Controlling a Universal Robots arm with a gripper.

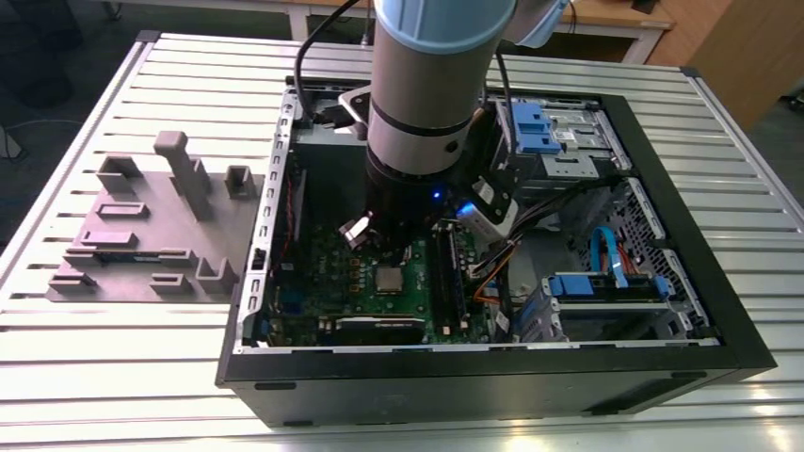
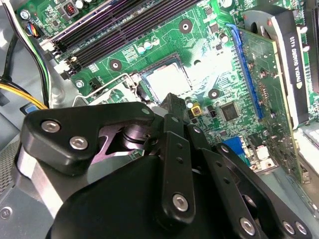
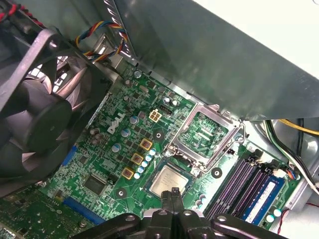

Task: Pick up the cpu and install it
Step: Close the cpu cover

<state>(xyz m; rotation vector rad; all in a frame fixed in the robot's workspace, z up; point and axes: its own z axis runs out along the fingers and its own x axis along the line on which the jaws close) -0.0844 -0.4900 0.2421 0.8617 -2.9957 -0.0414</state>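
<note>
Silver-grey and square, the cpu (image 3: 169, 180) lies flat in its socket on the green motherboard (image 3: 112, 167). The board sits inside the open computer case (image 1: 503, 381), which rests on the slatted metal tabletop (image 1: 126, 386). From where I stand the arm (image 1: 434, 85) reaches straight down into the case. In the first wrist view the gripper (image 3: 173, 194) hangs just over one edge of the chip, its two thin black fingers pressed together with nothing between them. I cannot tell whether the tips touch the metal lid or hover just above it. The hinged socket frame (image 3: 204, 130) stands tipped open right beside the chip, on the side toward the case wall, so nothing clamps the cpu down yet. The grey-purple fixture (image 1: 138, 240) sits out on the tabletop, well apart from the arm.

To my eye the picking and placing are done and the work is at the seating stage, with the chip in the socket and the retention frame not yet closed. Any move from here calls for a clean vertical path. The fan (image 3: 35, 119), the open frame and the memory sticks (image 3: 244, 181) all crowd close, and a sideways nudge could shift the chip off its seat.
</note>
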